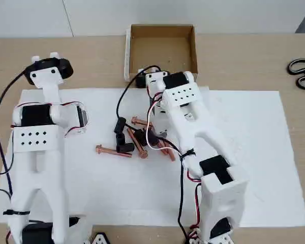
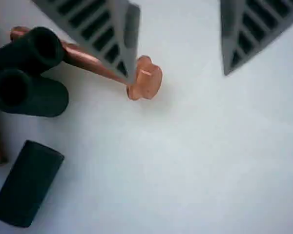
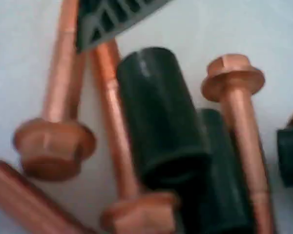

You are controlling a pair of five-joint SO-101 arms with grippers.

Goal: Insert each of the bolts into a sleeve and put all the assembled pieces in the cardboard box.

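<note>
Bolts (image 1: 141, 145) and sleeves (image 1: 120, 123) lie loose in one heap in the middle of the white sheet (image 1: 244, 152). None looks joined, and the cardboard box (image 1: 195, 51) at the sheet's far edge has no assembled piece in it.

The coming move, as I judge it, turns on the stray bolt (image 2: 145, 78) at the heap's edge on the left arm's (image 1: 38, 137) side. In the high view it lies side to side across the table, head toward that arm, which makes that arm the nearer one. The left gripper (image 2: 179, 75) stands wide apart, holding nothing. The bolt's head sits hard by one fingertip (image 2: 132, 73) at the edge of the gap, not midway. Its shaft runs off from the head toward two sleeves, nearer to along the closing line than across it, so a shift or a turn of the wrist seems needed before the jaws could take it squarely.

The right gripper (image 3: 107, 19) hangs over the thick of the heap; whether it is apart or together I cannot tell.

The high view gives the layout and the way to the box. The left wrist view gives the sleeves' hollow ends and how close the head lies. The right wrist view gives the crowding — a sleeve (image 3: 161, 112) pressed between bolt shafts, with heads on either side
</note>
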